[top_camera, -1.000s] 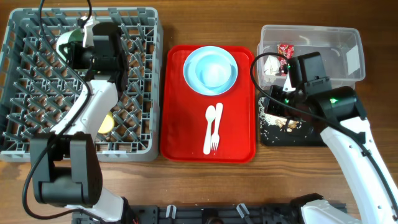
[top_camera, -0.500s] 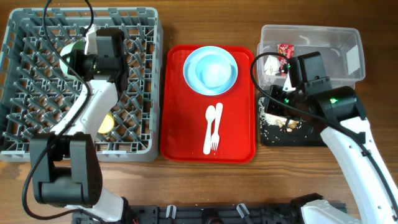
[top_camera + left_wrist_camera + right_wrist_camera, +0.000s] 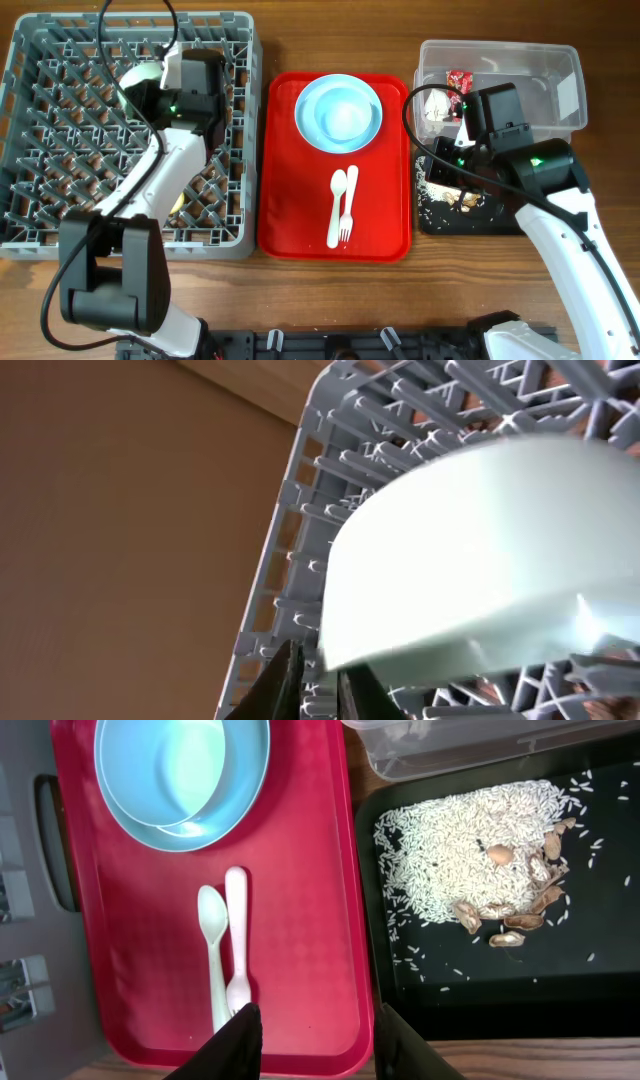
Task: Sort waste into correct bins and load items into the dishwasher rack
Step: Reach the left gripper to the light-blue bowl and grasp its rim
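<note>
A pale green bowl (image 3: 480,560) lies tilted on the pegs at the back of the grey dishwasher rack (image 3: 60,200). My left gripper (image 3: 318,685) is at its rim, the jaws slightly parted, with rack showing through the gap. Part of a yellow cup (image 3: 174,200) shows under the left arm. On the red tray (image 3: 380,220) sit a blue plate (image 3: 310,95) with a bowl (image 3: 343,118) on it, a white spoon (image 3: 337,205) and a fork (image 3: 349,205). My right gripper (image 3: 318,1050) hangs open and empty over the black tray's back left corner.
The clear tub (image 3: 540,75) at the back right holds a red wrapper (image 3: 459,80) and white paper (image 3: 437,103). The black tray (image 3: 600,970) in front of it holds rice and brown food scraps (image 3: 520,910). A black rail runs along most of the table's front edge.
The left arm has moved right and slightly nearer across the rack, the green bowl with it, and its jaws have parted a little. The right arm has not moved.
</note>
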